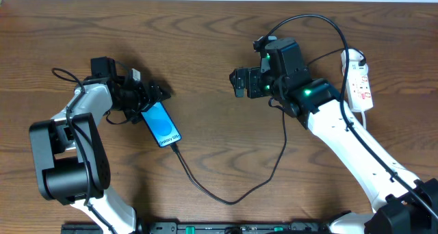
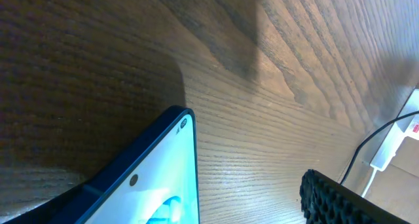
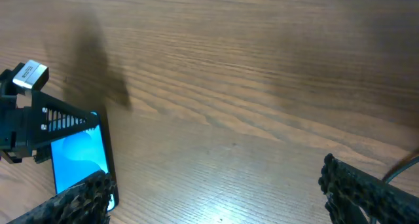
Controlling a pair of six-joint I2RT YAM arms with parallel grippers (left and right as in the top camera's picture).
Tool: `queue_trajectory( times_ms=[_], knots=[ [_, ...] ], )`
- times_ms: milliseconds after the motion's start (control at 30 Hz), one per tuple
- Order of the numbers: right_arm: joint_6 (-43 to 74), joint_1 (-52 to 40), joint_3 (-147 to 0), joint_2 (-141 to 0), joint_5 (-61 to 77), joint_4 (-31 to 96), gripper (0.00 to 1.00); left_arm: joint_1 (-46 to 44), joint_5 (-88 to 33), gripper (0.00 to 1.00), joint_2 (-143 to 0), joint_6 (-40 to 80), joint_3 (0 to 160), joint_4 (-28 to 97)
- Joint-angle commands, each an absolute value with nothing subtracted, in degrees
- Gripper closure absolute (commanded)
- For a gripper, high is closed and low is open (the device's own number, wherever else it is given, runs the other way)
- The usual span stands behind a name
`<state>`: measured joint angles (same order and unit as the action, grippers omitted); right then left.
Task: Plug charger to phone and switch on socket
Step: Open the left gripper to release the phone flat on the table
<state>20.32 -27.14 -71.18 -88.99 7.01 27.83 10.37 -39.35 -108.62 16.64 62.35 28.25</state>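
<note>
Both grippers gape empty, left gripper (image 1: pixel 154 95) at top end of phone (image 1: pixel 162 124), right gripper (image 1: pixel 238 82) over bare table (image 1: pixel 205 29), well apart from socket (image 1: pixel 359 80); charger (image 1: pixel 233 201) looks plugged into phone, so left could nudge it loose, or right could snag charger when reaching for socket.

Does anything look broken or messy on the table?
Nothing stands out. The phone lies flat, a bit slanted, with the cable running to its end. The power strip sits off to the right.
</note>
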Motion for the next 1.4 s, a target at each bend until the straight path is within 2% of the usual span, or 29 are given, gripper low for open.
queue_trajectory(
  times_ms=[0,133,1367],
  knots=[
    [19.64,-27.49,-71.66,-88.12,6.55,27.94,0.01,10.79,-25.76,0.11,-112.84,17.74,59.07,30.33],
    [19.64,-27.49,-71.66,-88.12,6.55,27.94,0.01,10.79,-22.39,0.11,-112.84,19.35,59.07,31.29],
    [19.62,-27.46,-71.66,-88.12,6.55,28.1,0.01,10.79,-19.84,0.11,-112.84,21.54,59.07,34.72]
  ],
)
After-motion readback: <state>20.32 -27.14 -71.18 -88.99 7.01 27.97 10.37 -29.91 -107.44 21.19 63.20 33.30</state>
